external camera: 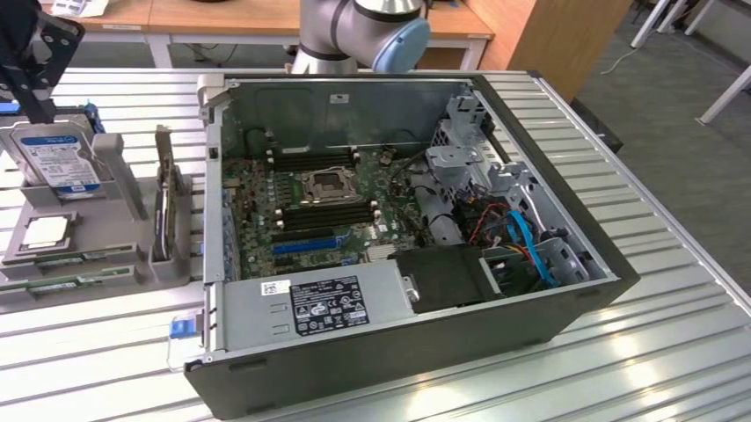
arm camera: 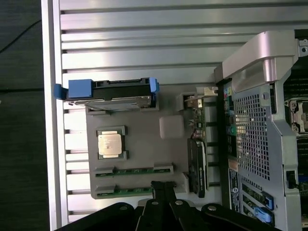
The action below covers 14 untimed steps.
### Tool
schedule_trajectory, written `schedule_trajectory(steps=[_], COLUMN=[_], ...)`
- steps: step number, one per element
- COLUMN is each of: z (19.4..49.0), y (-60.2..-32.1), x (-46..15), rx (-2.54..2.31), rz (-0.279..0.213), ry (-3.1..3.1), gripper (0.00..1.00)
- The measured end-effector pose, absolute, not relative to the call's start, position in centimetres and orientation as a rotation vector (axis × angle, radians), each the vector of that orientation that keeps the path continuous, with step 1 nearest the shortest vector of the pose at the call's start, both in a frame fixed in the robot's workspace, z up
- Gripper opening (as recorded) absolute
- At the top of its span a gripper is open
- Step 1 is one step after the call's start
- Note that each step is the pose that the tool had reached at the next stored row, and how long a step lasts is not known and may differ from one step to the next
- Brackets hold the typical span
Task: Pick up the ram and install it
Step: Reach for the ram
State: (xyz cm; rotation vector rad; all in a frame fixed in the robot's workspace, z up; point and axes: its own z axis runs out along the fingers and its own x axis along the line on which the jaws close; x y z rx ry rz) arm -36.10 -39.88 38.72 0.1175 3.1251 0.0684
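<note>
Two ram sticks, thin green boards, lie flat in slots along one edge of the grey holder: one ram stick and a second beside it. My gripper hangs above the holder at the exterior view's far left, over the hard drive end. Its fingers are shut together with nothing between them. In the wrist view the fingertips sit just beyond the nearer stick. The open computer case lies on its side, and the black memory slots on its motherboard show beside the processor socket.
A silver hard drive with blue clips stands in the holder, a square processor lies beside it, and a dark card stands upright next to the case. The slatted metal table carries everything.
</note>
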Motion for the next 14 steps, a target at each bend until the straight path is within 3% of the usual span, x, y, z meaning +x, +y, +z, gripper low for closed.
schedule_trajectory(steps=[14], z=[38.7], y=[-39.9], x=[-38.3], rx=[0.118], rz=[0.068], ry=[3.128], gripper=[0.1])
